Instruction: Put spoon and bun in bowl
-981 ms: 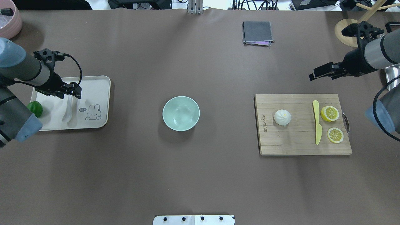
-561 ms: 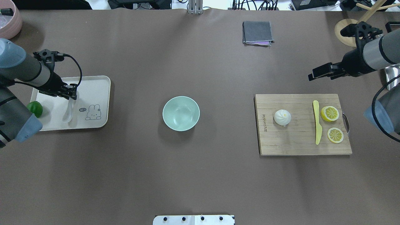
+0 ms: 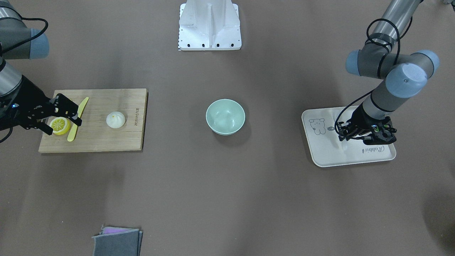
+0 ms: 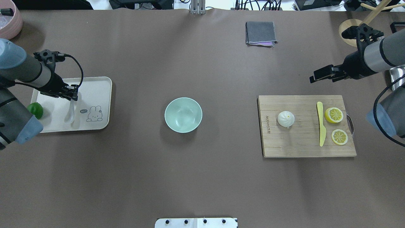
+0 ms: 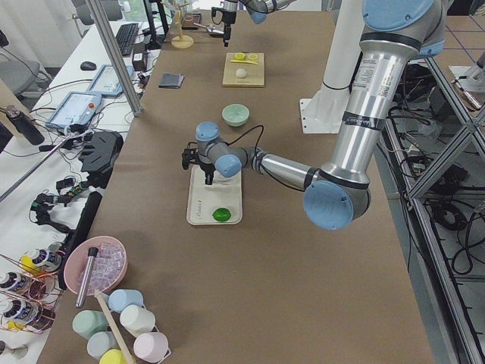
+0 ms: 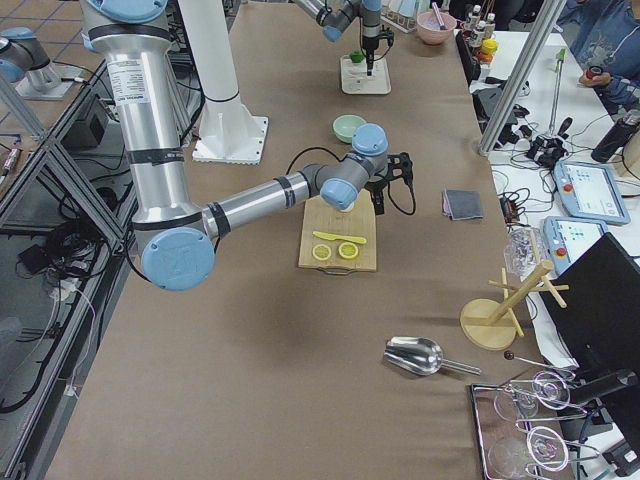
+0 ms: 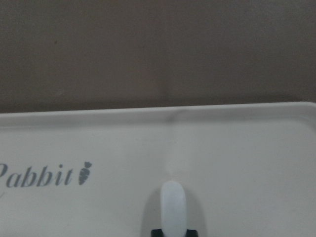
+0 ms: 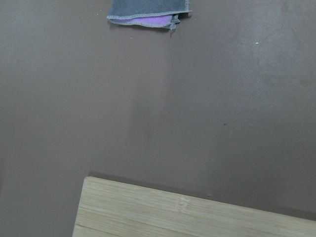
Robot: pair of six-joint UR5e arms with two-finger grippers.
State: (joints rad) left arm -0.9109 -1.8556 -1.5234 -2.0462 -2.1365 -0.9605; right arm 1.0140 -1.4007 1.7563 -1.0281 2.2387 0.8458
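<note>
- Two arms are working opposite ends in the front-facing view. The left gripper (image 3: 345, 135) is reaching down into the tray (image 3: 330, 156) by the right end of the table (image 3: 227, 195). The right gripper (image 3: 62, 126) is hovering near the cutting board (image 3: 106, 138) at the left end, jaws spread wide, probably sized for the bun (image 3: 115, 120).
- Overhead: the spoon (image 4: 69, 115) is lying on the tray with the left jaws pinching its handle end, I'd guess so the scoop is hanging free for the drop. The bowl (image 4: 183, 114) is sitting mid-table, likely so both arms are reaching it easily. The bun is sitting on the board's bowl-side half, apart from the knife (image 4: 321, 129) and lemon slices (image 4: 333, 115), giving fingers room.
- Left side view: the near arm is bending low over the tray; too small for more.
- Right side view: the near arm is hanging over the board.
- Left wrist: the handle tip is poking out from the closed jaws, tray rim just beyond.
- Right wrist: it's only seeing board edge, bare table and a folded cloth (image 8: 148, 7), so it isn't lining up on the bun yet.
</note>
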